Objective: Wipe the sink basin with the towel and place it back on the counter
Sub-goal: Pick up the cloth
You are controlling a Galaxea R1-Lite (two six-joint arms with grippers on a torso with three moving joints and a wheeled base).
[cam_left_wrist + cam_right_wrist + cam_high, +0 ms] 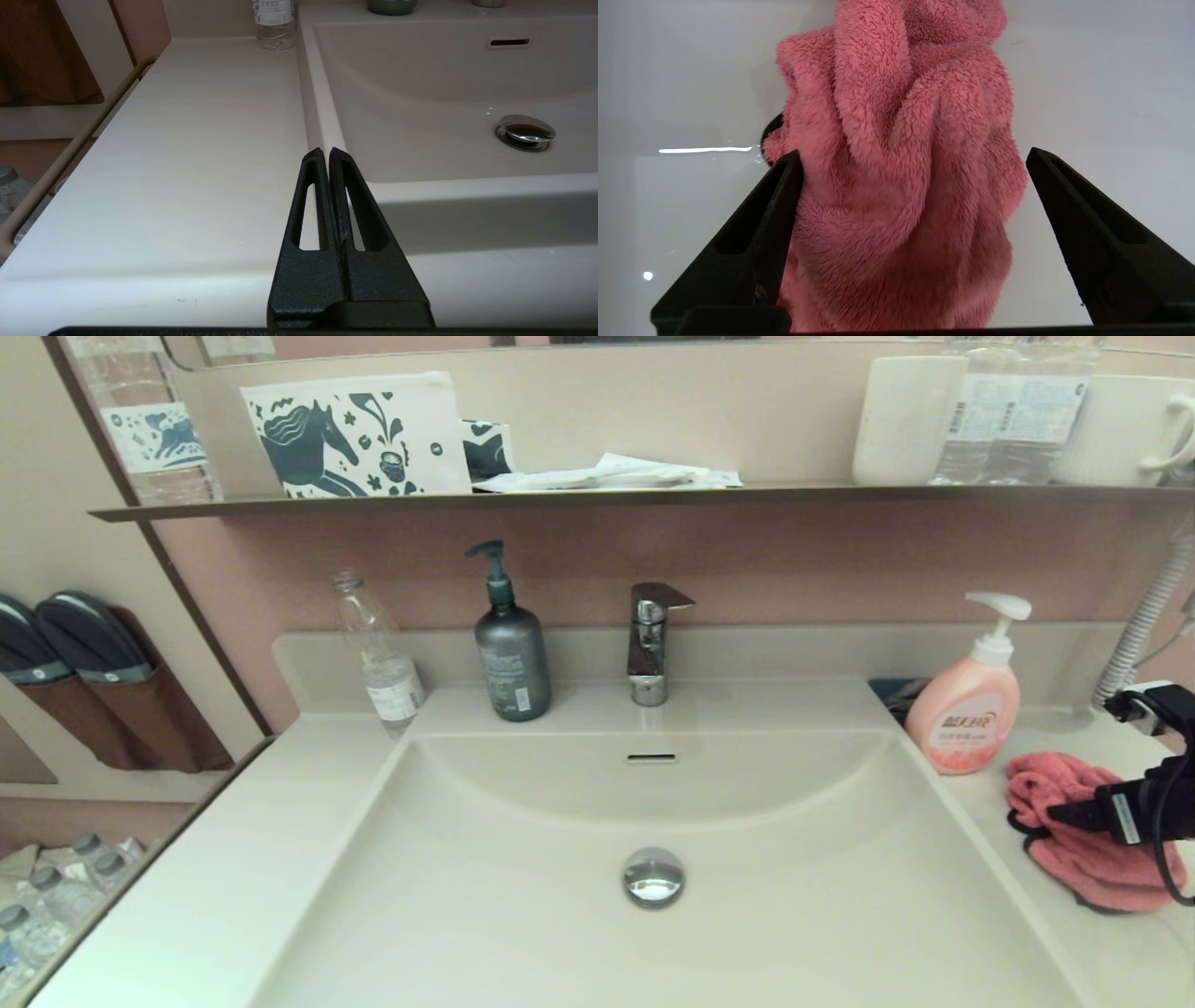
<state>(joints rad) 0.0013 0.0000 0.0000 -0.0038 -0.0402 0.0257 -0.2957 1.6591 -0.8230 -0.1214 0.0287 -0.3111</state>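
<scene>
**Right wrist view: fingers spread around the towel on the counter**

Seen from the right wrist, the right gripper [915, 158] has its two black fingers [752, 233] set wide apart, one on each side of the towel [901, 154]. The coral-pink fluffy cloth is bunched into folds and lies between them; one finger sits against its edge, the other stands clear of it. Nothing is clamped.

From the head view, the towel [1074, 859] lies crumpled on the counter [1018, 821] to the right of the sink basin [523, 859], just in front of the pink soap bottle [966, 709]. The right gripper [1064, 812] reaches in from the right edge, low over the cloth; whether its fingertips touch the counter is hard to judge from here.

The basin holds only its chrome drain plug [653, 877], with the overflow slot [652, 758] above it and the faucet [649, 644] on the back ledge. A grey pump bottle [512, 653] and a clear plastic bottle [378, 658] stand to the left of the faucet.

The left gripper [325, 151] does not show in the head view. Its own wrist camera shows its fingers pressed together, holding nothing, above the counter's [187, 140] front left part, near the basin's [420, 140] left rim.
</scene>
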